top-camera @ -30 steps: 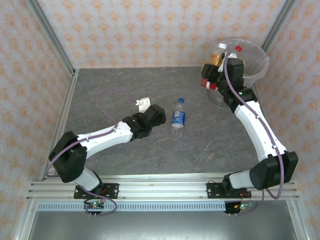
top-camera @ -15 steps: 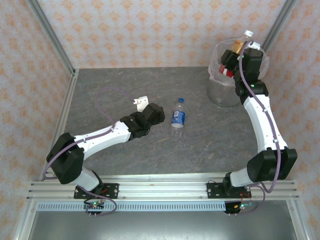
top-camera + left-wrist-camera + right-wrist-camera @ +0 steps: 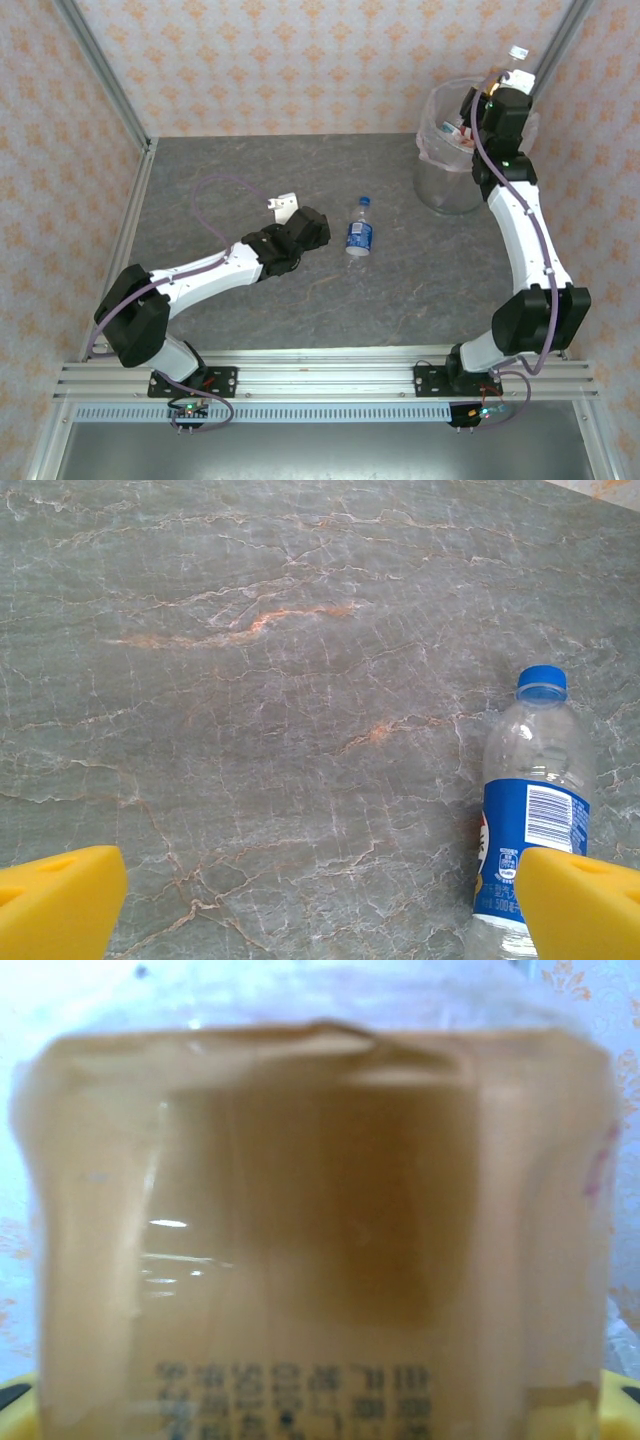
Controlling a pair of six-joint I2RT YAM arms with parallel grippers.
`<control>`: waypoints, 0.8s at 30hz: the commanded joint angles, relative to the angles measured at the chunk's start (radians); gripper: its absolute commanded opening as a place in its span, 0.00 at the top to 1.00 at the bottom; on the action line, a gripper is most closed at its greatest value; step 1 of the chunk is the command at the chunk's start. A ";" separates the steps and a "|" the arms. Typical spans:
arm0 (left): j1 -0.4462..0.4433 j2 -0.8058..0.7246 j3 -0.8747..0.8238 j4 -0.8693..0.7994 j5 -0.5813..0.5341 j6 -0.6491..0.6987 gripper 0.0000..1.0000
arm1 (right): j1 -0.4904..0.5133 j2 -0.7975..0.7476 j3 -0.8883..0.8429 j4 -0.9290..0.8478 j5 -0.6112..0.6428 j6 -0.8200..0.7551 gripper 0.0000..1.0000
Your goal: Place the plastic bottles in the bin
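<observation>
Right gripper [image 3: 495,92]: clamped partway shut on brown bottle [image 3: 320,1210], label pressed close to the wrist camera, cap end raised beyond the jaws. Hung high by the far rim of bin [image 3: 445,185], with the mouth just below and to the gripper's left. Other bottles [image 3: 458,130] noted inside already. Step judged in hand: drop of the brown bottle. Next called for: centring over the mouth rather than the rim, then release.

Left gripper [image 3: 320,890]: spread wide, nothing between the fingers [image 3: 60,900]. Poised low over table [image 3: 250,680]. Blue bottle [image 3: 530,810] found lying on its side just at the right finger, cap pointing away from the gripper. Sole bottle seen on the table. Next called for there: a sideways shift to straddle it, then closing.
</observation>
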 commanded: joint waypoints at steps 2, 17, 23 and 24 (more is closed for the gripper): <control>0.008 -0.009 -0.004 0.025 -0.001 0.005 0.00 | -0.024 0.042 0.050 -0.017 0.063 -0.038 0.48; 0.009 -0.112 -0.134 0.305 0.179 0.128 0.00 | -0.050 0.243 0.311 -0.271 0.137 -0.138 0.48; 0.009 -0.099 -0.126 0.284 0.160 0.109 0.00 | -0.054 0.458 0.656 -0.617 0.125 -0.190 0.46; 0.009 -0.097 -0.123 0.280 0.161 0.108 0.00 | -0.054 0.495 0.725 -0.668 0.121 -0.207 0.46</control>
